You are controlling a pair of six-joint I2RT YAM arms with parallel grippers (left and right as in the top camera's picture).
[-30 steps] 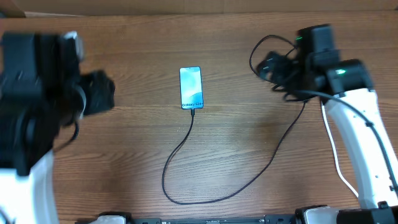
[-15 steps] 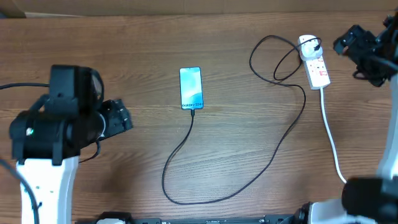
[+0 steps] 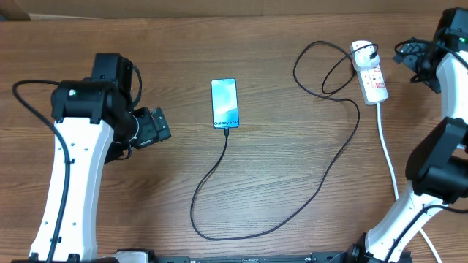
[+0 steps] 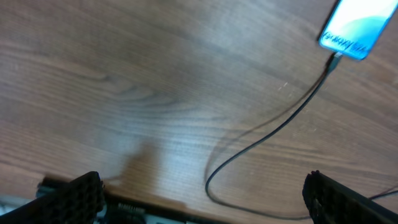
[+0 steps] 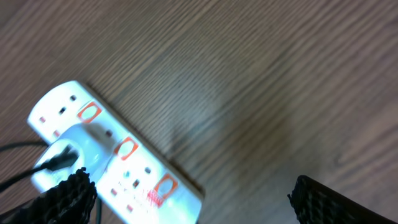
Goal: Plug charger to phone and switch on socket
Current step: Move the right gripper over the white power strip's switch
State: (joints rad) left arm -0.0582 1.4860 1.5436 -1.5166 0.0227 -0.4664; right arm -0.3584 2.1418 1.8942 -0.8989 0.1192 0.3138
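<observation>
The left hand point(image 3: 161, 128) hangs over bare wood with its jaws spread wide and nothing between them. The right hand point(image 3: 411, 54) is just as wide open and just as empty.

Beyond the left hand's fingertips, well apart from them, lies the phone point(image 3: 224, 103) — a slim flat rectangle with dark edges and a glossy pale-blue screen. The charger point(image 4: 292, 107), a thin black cable, is seated in the phone's near end. It runs back in a long loose loop across the brown, grained surface point(image 3: 292, 88), then curls up to the socket point(image 3: 373, 77). That is a smooth white plastic strip with small red markings, lying near the right hand, off to its left. A thicker white cord point(image 3: 386, 153) trails from it toward the robot's base.

The left wrist view shows the connector pushed into the phone, a detail that is tiny from overhead. The right wrist view shows red-outlined switches and a plug seated at one end of the strip, though blurred. Only the overhead view shows the whole cable run.

A second ago the right arm covered the socket; it has since drawn back to the edge, leaving the strip uncovered. The left arm has come down — phone and cable lie unchanged.
</observation>
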